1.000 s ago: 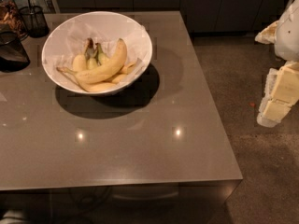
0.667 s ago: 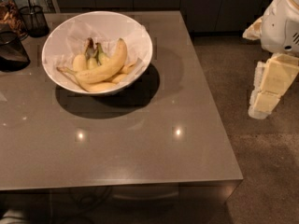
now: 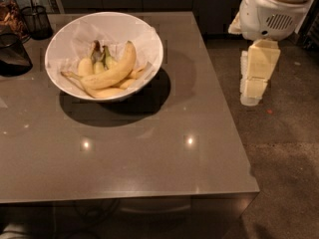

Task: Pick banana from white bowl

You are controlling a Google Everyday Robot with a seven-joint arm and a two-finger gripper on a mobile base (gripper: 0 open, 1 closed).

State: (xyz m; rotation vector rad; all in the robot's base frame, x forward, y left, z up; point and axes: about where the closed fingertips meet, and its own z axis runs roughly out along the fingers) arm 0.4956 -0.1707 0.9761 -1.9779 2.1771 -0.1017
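The white bowl stands on the far left part of the grey table, lined with crinkled white paper. The banana, long, curved and plain yellow, lies across the top of the shorter bananas with green-brown stems. My gripper hangs pointing down off the table's right edge, over the floor, well to the right of the bowl and holding nothing that I can see. The white arm housing sits above it.
A small dark wire-mesh cup stands at the far left corner. A dark rounded object sits left of the bowl. The table's right edge runs between bowl and gripper. Brown floor lies to the right.
The arm and gripper have moved left and further into view, closer to the table's right edge. The bowl and bananas have not moved.
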